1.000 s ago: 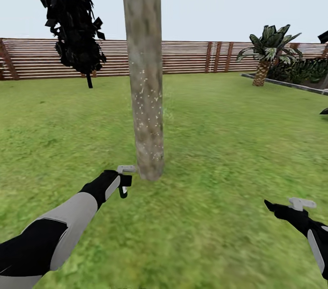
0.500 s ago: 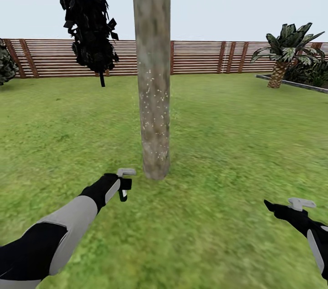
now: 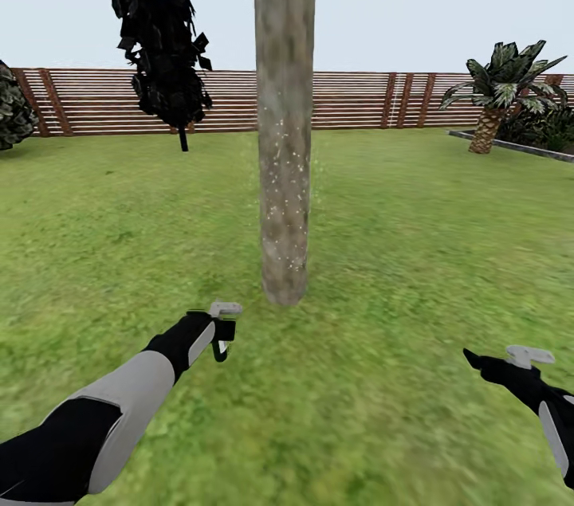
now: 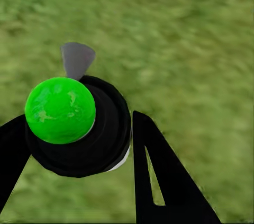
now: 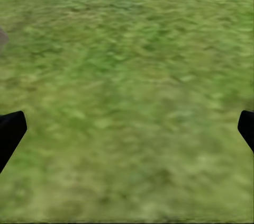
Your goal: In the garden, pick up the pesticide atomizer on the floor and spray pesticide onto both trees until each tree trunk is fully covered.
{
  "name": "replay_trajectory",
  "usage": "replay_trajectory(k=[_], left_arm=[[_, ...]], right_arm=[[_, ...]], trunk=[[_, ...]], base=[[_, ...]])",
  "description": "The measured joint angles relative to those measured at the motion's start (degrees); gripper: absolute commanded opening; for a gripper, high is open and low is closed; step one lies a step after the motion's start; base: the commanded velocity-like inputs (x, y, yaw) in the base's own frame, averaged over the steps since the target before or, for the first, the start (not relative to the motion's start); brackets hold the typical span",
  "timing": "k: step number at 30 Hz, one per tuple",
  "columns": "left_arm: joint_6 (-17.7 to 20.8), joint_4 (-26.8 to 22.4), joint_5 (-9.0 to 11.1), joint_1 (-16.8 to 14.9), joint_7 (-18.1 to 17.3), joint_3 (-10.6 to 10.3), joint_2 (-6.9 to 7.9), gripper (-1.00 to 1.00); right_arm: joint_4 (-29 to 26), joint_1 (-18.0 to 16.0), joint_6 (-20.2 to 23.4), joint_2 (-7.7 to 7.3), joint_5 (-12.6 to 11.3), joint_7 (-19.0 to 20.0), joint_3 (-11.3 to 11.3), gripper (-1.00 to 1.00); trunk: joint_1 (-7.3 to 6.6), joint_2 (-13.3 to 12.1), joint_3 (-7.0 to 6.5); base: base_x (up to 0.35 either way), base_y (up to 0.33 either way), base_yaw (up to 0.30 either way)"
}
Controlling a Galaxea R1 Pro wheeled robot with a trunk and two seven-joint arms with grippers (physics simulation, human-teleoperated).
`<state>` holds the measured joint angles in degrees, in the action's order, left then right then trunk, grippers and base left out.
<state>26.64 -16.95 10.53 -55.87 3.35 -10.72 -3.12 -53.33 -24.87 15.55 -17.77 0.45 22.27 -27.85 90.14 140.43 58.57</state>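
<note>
The left arm reached forward from the lower left of the head view, its grey forearm running into a black wrist, with the left tool (image 3: 221, 328) held low ahead of the robot. Its two black fingers (image 4: 159, 176) were clamped against the round black body between them. The right arm entered at the lower right corner, forearm angled inward. The right tool (image 3: 510, 362) had its black fingertips (image 5: 10, 131) spread wide apart, with nothing between them.

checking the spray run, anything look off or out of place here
Nothing stands out. The left gripper holds the pesticide atomizer near the tree trunk, which carries pale specks; the right gripper is open over grass.
</note>
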Motion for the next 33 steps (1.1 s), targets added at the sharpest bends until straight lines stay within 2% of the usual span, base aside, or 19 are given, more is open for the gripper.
replay_trajectory(k=[4, 12, 17, 19, 22, 23, 24, 25, 26, 27, 28, 30, 31, 32, 33], left_arm=[[-1.96, 0.0, 0.05, 0.96, -0.02, -0.04, -0.03, -1.0], [-2.26, 0.04, 0.08, 1.27, -0.03, -0.01, 0.04, -1.0], [-5.72, -0.2, -0.1, 1.59, -0.17, -0.12, 0.04, -1.0], [-6.27, -0.48, -0.31, 1.63, -2.53, -1.6, 0.2, -1.0], [-6.25, -0.92, -0.56, 1.64, -11.03, -6.82, 2.01, -1.0], [-6.25, -0.96, -0.65, 1.63, -14.26, -9.23, 2.95, -1.0], [-6.26, -0.98, -0.79, 1.63, -17.81, -11.76, 4.24, -1.0], [-6.32, -0.99, -0.97, 1.62, -22.97, -14.81, 6.35, -1.0], [-6.37, -1.03, -0.87, 1.61, -26.62, -16.32, 7.74, -1.0], [-6.5, -1.07, -0.89, 1.58, -31.83, -17.76, 9.39, -1.0], [-6.57, -1.1, -0.83, 1.57, -34.52, -18.32, 10.38, -1.0], [-6.96, -1.11, -0.93, 1.55, -39.49, -19.08, 12.92, -1.0], [-7.17, -1.14, -0.89, 1.52, -41.13, -19.22, 13.36, -1.0], [-7.36, -1.14, -1.78, 1.46, -43.33, -19.74, 13.63, -1.0], [-7.45, -1.13, -3.9, 1.37, -46.0, -20.72, 13.74, -1.0]], right_arm=[[0.13, 0.0, -0.01, -0.06, -0.16, 0.1, -0.01, 1.0], [0.18, 0.01, -0.01, -0.04, 0.33, 0.05, 0.09, 1.0], [0.26, 0.02, -0.09, 0.01, 0.43, -0.26, 0.21, 1.0], [0.31, 0.01, -0.06, -0.03, 0.45, -0.2, 0.47, 1.0], [-0.14, 0.02, 0.48, -0.06, 0.39, 0.13, 0.53, 1.0], [-0.67, 0.01, 0.61, -0.07, 0.32, 0.33, 0.56, 1.0], [-1.25, 0.01, 0.97, -0.07, 0.15, 0.89, 0.57, 1.0], [-1.76, 0.0, 1.91, -0.07, -0.06, 2.6, 0.59, 1.0], [-1.94, 0.0, 2.84, -0.04, -0.1, 4.67, 0.79, 1.0], [-2.0, 0.03, 4.64, -0.01, -0.1, 9.23, 2.48, 1.0], [-2.04, 0.02, 5.76, 0.0, -0.08, 12.21, 4.35, 1.0], [-2.13, -0.1, 8.09, 0.02, -0.26, 17.88, 10.8, 1.0], [-2.18, -0.16, 8.56, 0.02, -0.29, 18.83, 12.65, 1.0], [-2.22, -0.23, 8.92, 0.02, -0.32, 19.57, 14.36, 1.0], [-2.28, -0.3, 9.16, 0.02, -0.35, 20.72, 16.0, 1.0]], trunk=[[0.0, 0.0, 0.0], [0.0, 0.0, 0.0], [0.0, 0.0, 0.0], [0.0, 0.0, 0.0], [0.0, 0.0, 0.0], [0.0, 0.0, 0.0], [0.0, 0.0, 0.0], [0.0, 0.0, 0.0], [0.0, 0.0, 0.0], [0.0, 0.0, 0.0], [0.0, 0.0, 0.0], [0.0, 0.0, 0.0], [0.0, 0.0, 0.0], [0.0, 0.0, 0.0], [0.0, 0.0, 0.0]], base=[[-0.258, 0.226, 0.0], [-0.11, 0.087, 0.0], [-0.003, 0.002, 0.0], [0.0, 0.0, 0.0], [0.0, 0.0, 0.0], [0.0, 0.0, 0.0], [0.0, 0.0, 0.0], [0.0, 0.0, 0.0], [0.0, 0.0, 0.0], [0.0, 0.0, 0.0], [0.0, 0.0, 0.0], [0.0, 0.0, 0.0], [0.0, 0.0, 0.0], [0.0, 0.0, 0.0], [0.0, 0.0, 0.0]])
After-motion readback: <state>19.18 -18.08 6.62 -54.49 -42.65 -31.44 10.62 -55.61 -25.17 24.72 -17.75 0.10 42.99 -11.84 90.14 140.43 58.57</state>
